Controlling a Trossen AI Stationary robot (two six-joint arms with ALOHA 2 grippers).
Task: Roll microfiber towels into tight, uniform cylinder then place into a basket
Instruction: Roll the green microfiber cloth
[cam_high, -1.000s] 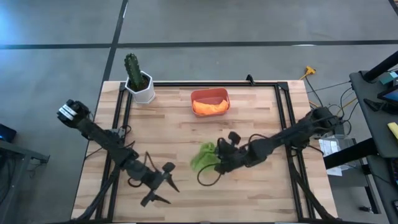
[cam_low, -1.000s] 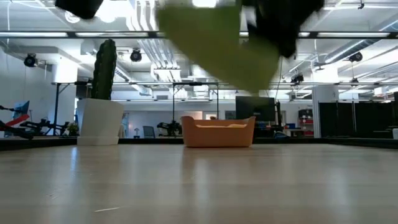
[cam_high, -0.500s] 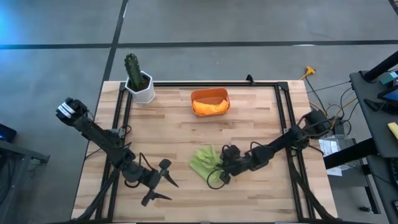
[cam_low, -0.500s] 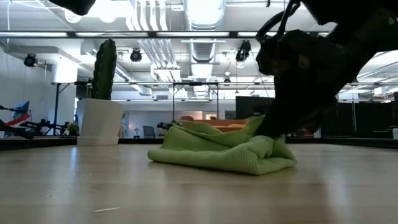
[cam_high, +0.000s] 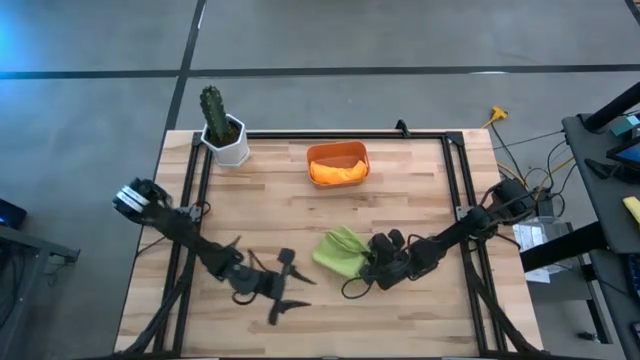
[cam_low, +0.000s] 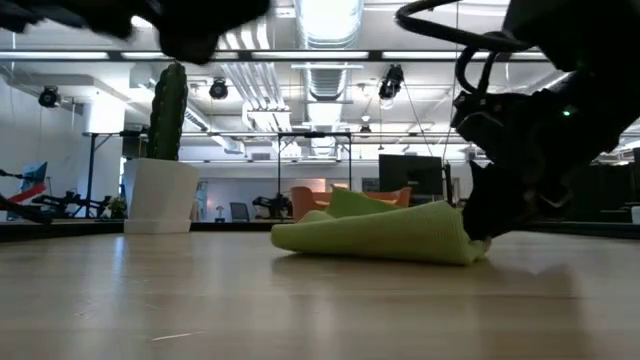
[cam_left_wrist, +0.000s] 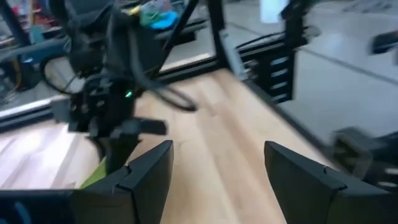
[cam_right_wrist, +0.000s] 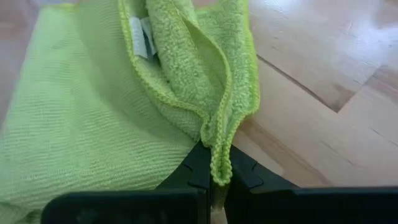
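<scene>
Pinching green towel (cam_right_wrist: 93, 124) edge, right gripper (cam_right_wrist: 214, 177) closed; left gripper (cam_left_wrist: 214, 165) apparently empty, spread wide.

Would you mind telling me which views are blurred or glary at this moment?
Left wrist view: motion-smeared throughout, the right end effector soft. Low view: ceiling lights glare, left arm a dark blur. Right wrist view: the green towel sharp. High view: evenly lit.
</scene>
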